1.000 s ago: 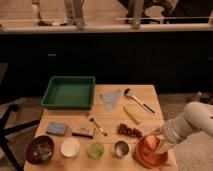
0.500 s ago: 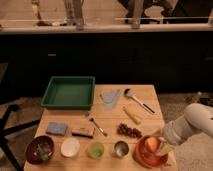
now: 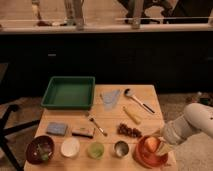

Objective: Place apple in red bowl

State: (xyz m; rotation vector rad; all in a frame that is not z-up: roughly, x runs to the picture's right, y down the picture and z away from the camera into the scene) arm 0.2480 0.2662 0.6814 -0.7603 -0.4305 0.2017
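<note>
Since a second ago, your tool has stayed over the wide orange-red plastic bowl; the small round orange-red apple sits inside. A careless lift could tip the bowl off the tabletop edge.

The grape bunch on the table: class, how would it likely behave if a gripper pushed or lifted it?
The grape bunch looks like a loose, lumpy cluster, so it would probably flex or sag rather than lift stiffly. Lying flat, it seems unlikely to roll, unlike the round apple in the red bowl, where the gripper is.
</note>
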